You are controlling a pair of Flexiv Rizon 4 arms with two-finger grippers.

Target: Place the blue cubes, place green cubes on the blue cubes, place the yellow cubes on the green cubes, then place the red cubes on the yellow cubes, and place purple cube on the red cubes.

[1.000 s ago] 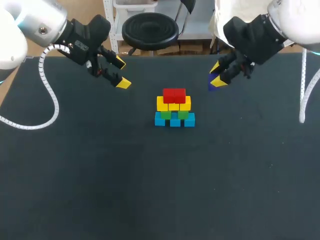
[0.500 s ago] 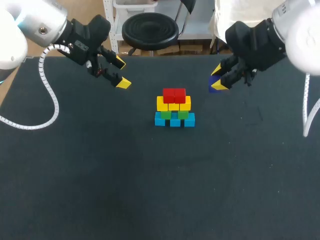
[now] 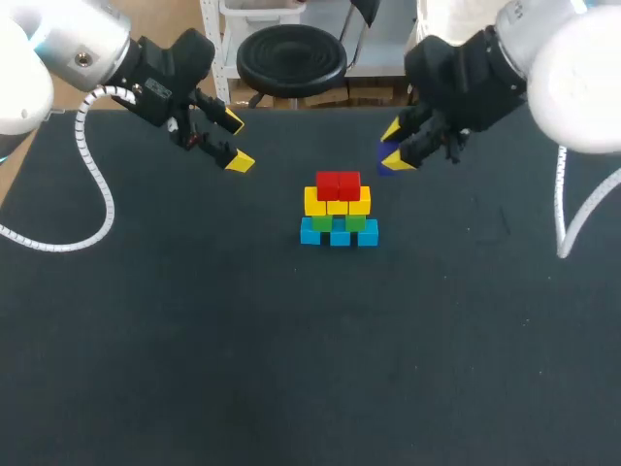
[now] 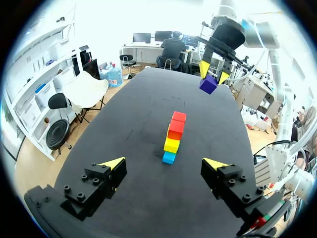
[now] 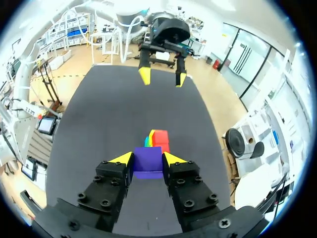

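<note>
The black tabletop (image 3: pixel 194 388) takes up nearly the whole head view. Its far edge runs just behind both arms, and its near half lies bare from side to side. The left arm (image 3: pixel 68 49) comes in over the far left corner, and the right arm (image 3: pixel 543 58) over the far right corner.

The left end effector (image 3: pixel 235 142) hangs near the far edge, to the left of the stack and well apart from it. Its fingers are spread wide with nothing between them. The right end effector (image 3: pixel 395 146) is on the other side of the stack, nearer to it, just to the right of its top. It grips the purple cube (image 5: pixel 148 159) between its two yellow tips. In the left wrist view that cube hangs clear of the surface, higher than the stack.

The stack stands a little beyond the middle of the tabletop, with open surface on every side. It rests on three blue cubes (image 3: pixel 339 234) in a row. Two green cubes (image 3: pixel 321 222) sit on them, then three yellow cubes (image 3: pixel 337 203), then two red cubes (image 3: pixel 338 183) side by side on top. The upper faces of the red cubes are bare. There is a gap between the stack and each end effector, narrower on the right than on the left.
</note>
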